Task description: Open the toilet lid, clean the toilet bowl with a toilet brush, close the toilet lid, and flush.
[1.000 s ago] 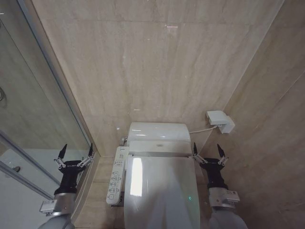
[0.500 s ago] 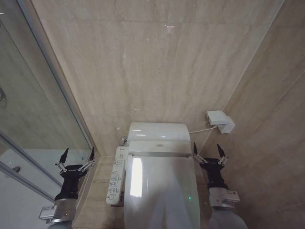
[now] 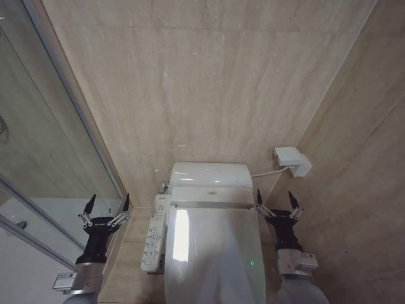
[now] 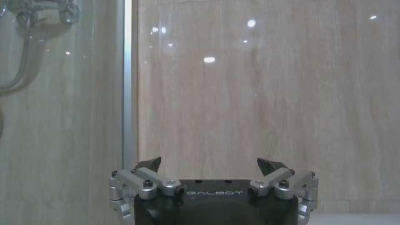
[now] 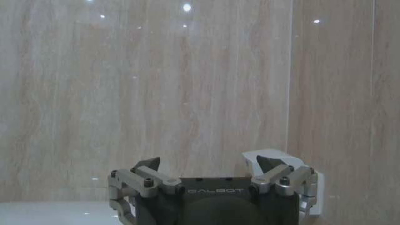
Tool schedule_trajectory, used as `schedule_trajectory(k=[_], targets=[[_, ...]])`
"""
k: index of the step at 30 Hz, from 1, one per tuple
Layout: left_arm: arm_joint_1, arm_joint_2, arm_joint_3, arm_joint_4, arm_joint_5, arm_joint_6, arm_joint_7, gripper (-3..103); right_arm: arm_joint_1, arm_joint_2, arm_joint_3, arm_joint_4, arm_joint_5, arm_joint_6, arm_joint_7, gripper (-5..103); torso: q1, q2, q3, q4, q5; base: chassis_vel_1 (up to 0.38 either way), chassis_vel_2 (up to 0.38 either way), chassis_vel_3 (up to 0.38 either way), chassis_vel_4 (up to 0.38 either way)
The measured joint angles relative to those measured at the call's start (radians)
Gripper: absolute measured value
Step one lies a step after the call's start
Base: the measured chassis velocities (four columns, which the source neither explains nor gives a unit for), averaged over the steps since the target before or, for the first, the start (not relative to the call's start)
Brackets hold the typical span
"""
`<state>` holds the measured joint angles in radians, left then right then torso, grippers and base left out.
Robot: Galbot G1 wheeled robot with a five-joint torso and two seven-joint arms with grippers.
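On either side of the toilet, two end effectors: left end effector (image 3: 107, 205) beside the control panel (image 3: 153, 233), fingers spread, holding nothing; right end effector (image 3: 278, 202) at the other flank, fingers spread too, holding nothing. Between them one toilet lid (image 3: 215, 253), shut flat, so the bowl is covered. One white wall box (image 3: 292, 161) with cable sits on the wall beyond the right end effector. One glass shower partition (image 3: 44, 158) far left.

Bathroom. A white bidet toilet (image 3: 212, 244) with its lid (image 3: 215, 253) down stands against beige marble-look wall tiles (image 3: 209, 82), with a button control panel (image 3: 152, 240) at its side. A glass shower partition (image 3: 44, 164) stands to the left, a shower hose (image 4: 18, 56) behind it. White wall socket (image 3: 292, 161) on the right.
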<state>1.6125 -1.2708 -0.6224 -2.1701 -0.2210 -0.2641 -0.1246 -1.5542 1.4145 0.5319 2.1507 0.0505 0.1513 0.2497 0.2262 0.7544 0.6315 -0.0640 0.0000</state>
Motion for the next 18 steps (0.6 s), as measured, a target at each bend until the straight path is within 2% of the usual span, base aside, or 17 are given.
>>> schedule_trajectory(k=[18], targets=[[0.017,-0.014,0.017,-0.011,0.029,0.001,-0.007,100,0.000,0.000,0.000,0.000,0.000,0.000,0.000,100,0.000,0.000,0.000,0.0000,0.0001,0.000,0.000,0.000,0.000]])
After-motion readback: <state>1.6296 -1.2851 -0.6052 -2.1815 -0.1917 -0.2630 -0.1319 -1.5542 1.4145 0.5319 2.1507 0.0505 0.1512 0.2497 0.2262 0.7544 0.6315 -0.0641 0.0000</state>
